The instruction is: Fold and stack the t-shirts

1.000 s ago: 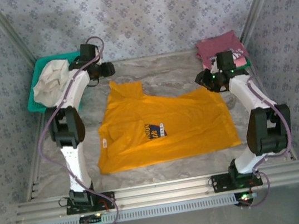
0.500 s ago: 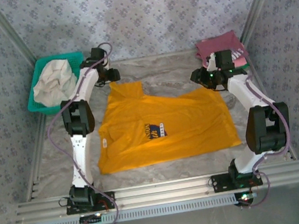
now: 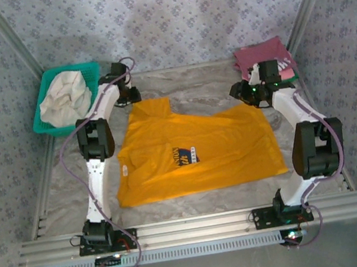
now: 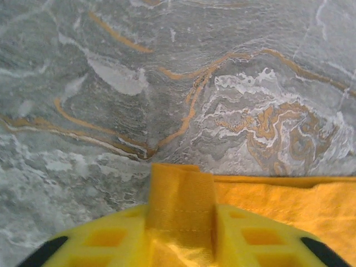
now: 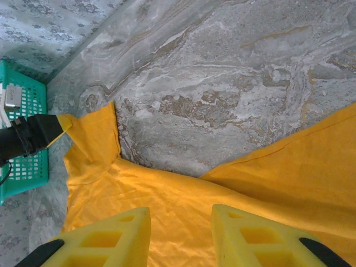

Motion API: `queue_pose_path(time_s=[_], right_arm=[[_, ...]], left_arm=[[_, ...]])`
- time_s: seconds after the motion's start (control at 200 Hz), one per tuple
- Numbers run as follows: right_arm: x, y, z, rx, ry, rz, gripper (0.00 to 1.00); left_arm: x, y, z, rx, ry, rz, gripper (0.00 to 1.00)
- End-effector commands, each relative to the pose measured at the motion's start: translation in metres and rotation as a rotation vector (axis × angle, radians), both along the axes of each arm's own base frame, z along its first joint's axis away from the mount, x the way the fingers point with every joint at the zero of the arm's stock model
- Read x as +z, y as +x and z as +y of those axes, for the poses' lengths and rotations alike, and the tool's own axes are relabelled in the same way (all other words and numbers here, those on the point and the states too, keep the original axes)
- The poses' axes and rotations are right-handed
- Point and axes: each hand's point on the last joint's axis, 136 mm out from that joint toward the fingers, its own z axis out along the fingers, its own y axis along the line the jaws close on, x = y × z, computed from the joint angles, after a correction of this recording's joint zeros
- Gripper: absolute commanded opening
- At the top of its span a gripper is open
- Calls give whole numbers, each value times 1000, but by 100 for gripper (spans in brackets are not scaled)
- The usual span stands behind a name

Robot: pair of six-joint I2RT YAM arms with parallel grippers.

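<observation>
The stitched sleeve hem of the mustard-yellow t-shirt (image 3: 202, 153) is in the left gripper (image 4: 181, 216), blocky jaws closing on it. The right gripper (image 5: 181, 222) is held with jaws apart above creased cloth, marbled table (image 5: 233, 83) beyond.

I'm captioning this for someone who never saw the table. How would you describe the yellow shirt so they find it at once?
Look at the grey marbled table. Spread across its middle is the yellow t-shirt, with a dark blue chest print. Unlike the folded maroon shirt at the far right corner and the cream cloth in the green basket, it lies open.
</observation>
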Motion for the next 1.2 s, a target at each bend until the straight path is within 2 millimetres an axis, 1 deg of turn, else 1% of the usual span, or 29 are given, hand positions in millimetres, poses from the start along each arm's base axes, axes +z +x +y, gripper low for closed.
queue_pose_path(time_s=[0.0,0.075,0.18,0.235,0.36,0.45,0.51,0.585,0.645,0.674,0.684,0.724,0.794,0.864,1.034,1.124,1.194], right_arm=[[-10,-2,-6,-7,-20,25,36],[-21,-6,-16,-47,-38,77,36],[-34,-10,-40,-108,-47,139,37],[-43,-12,-55,-130,-77,176,38],[-57,-12,-80,-137,-142,249,40],[-61,-5,-94,-140,-156,248,41],[-65,2,-101,-145,-175,251,49],[-73,11,-108,-134,-207,270,49],[-83,16,-116,-149,-225,289,49],[-87,21,-119,-150,-226,295,49],[-91,17,-118,-146,-223,319,49],[-98,20,-119,-141,-216,346,49],[-107,31,-127,-128,-259,362,49],[-117,36,-126,-106,-271,392,49],[-125,54,-128,-78,-300,388,50],[-129,58,-125,-40,-307,398,50],[-133,62,-120,-14,-280,401,51]], left_arm=[[10,6,-12,-21,-29,-31,19],[16,7,-12,-21,-31,-38,12],[27,9,-9,-20,-15,-57,3],[34,9,-9,-24,-6,-71,2],[55,9,-10,-51,8,-108,0],[66,9,-11,-62,12,-130,0],[70,9,-12,-72,11,-137,0],[74,9,-13,-78,11,-142,0],[76,8,-14,-85,10,-144,0],[77,8,-14,-86,9,-146,0],[77,8,-14,-86,10,-145,0],[78,8,-15,-90,9,-147,0],[78,7,-15,-94,16,-150,0],[78,8,-14,-93,18,-153,0],[81,9,-16,-96,10,-159,0],[80,9,-17,-94,3,-156,0],[80,8,-18,-95,0,-154,0]])
